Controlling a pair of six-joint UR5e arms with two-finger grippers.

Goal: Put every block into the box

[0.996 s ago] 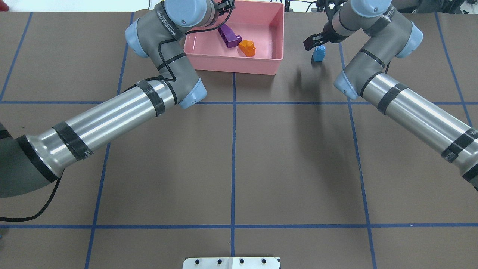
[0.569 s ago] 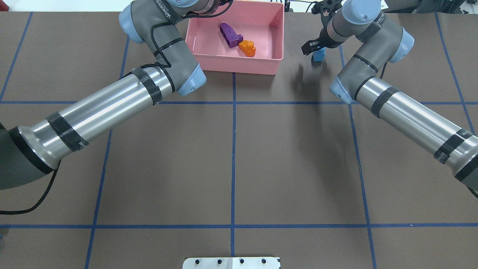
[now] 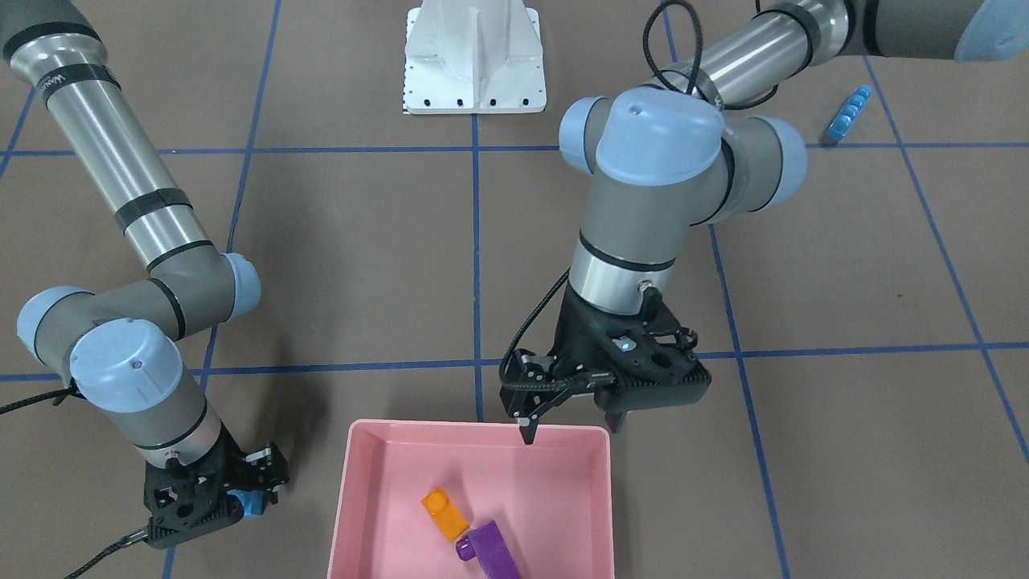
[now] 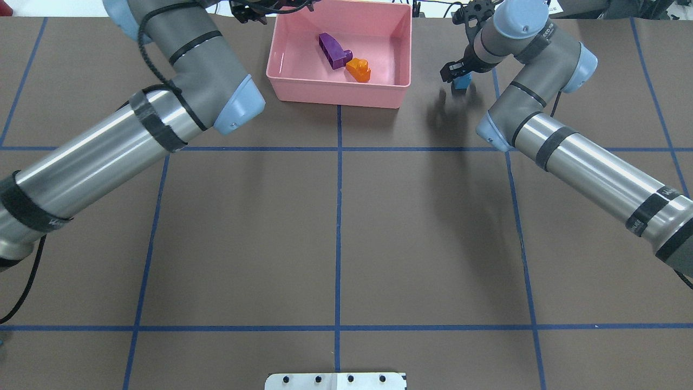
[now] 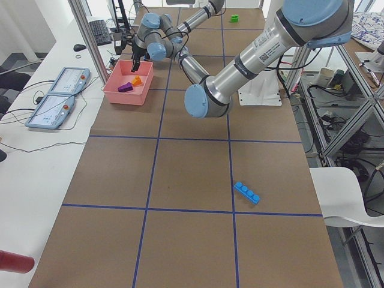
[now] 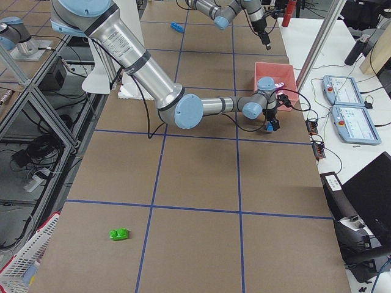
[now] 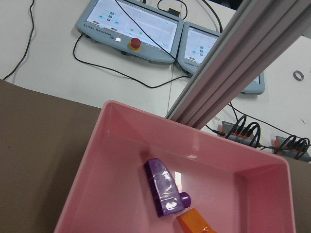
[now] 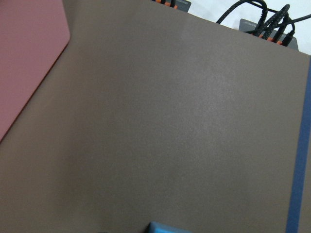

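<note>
The pink box (image 4: 338, 95) stands at the table's far edge and holds a purple block (image 4: 333, 50) and an orange block (image 4: 359, 69). My left gripper (image 3: 571, 427) hangs open and empty over the box's left rim. My right gripper (image 3: 256, 492) is low over a small blue block (image 4: 462, 82) to the right of the box, its fingers open around it. A long blue block (image 3: 848, 112) lies on the table's left side near the robot. Far off on the right side lies a green block (image 6: 119, 234). The left wrist view shows the box's wall (image 7: 97, 160) with the purple block (image 7: 165, 194) inside.
The white robot base (image 3: 474, 60) sits at the near table edge. Beyond the far edge are an aluminium post (image 7: 233, 63) and control tablets (image 7: 131, 29) on a white bench. Blue tape lines cross the brown table.
My left arm has drawn back to the left, from over the box's inside to its left rim. My right gripper has come down closer onto the small blue block.
</note>
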